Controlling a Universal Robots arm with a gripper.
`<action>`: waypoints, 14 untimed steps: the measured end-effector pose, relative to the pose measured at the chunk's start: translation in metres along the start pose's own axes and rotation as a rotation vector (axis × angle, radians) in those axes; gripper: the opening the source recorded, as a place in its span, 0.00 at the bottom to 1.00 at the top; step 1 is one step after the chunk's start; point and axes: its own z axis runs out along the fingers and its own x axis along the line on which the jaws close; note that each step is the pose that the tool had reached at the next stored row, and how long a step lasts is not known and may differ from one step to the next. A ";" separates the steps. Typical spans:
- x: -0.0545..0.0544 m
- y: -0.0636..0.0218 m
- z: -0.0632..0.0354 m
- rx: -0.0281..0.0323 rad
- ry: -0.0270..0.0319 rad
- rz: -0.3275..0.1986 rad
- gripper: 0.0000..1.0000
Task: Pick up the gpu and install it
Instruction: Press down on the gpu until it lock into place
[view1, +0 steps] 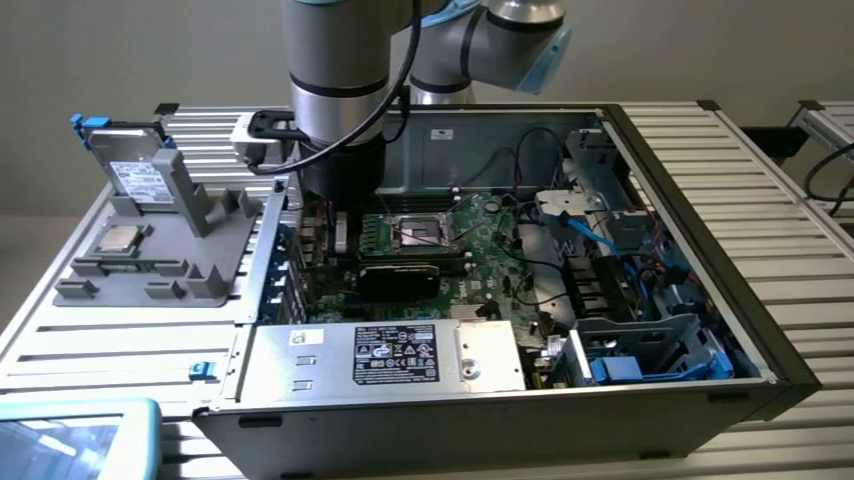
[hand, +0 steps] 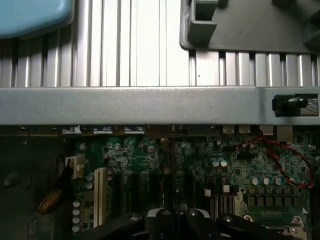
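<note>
Nearest the wrist lens: end effector (hand: 176, 217), black fingers (hand: 125, 222) drawn fully together. Empty, above the top edge of the gpu (hand: 162, 190), seen edge-on as a thin dark line running out from under the jaws.

Exterior view: arm (view1: 340, 60) reaching straight down into the open PC case (view1: 694, 300), end effector (view1: 344, 212) (view1: 342, 238) low inside, beside the case wall (view1: 267, 260) on the exterior view's left. Pale ribbed part of its own finger, close above the motherboard (view1: 494, 250), short of the CPU socket (view1: 420, 232).

Key relation: gpu directly below the end effector, standing on edge. Long axis at right angles to that case wall (hand: 150, 105), parallel to the white slot (hand: 100, 197) and the dark slots beside it. Seated in a slot or hovering just over one: cannot tell.

Elsewhere on the counter (view1: 120, 340):
- grey fixture (view1: 147, 285) toward the edge at the exterior view's left, outside the case, carrying the silver drive with blue clips (view1: 134, 175); no gpu on it.
- power supply (view1: 387, 350) along the case's near side.
- red wire (hand: 280, 150) looped over the board, apart from the card.
- pale blue pad (view1: 67, 440) at the near corner.
</note>
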 end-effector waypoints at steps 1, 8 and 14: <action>0.000 0.0004 -0.0052 -0.0008 0.0016 0.000 0.12; 0.002 -0.0180 -0.0142 -0.0026 0.0023 0.000 0.12; 0.004 -0.0455 -0.0161 -0.0047 0.0023 0.000 0.12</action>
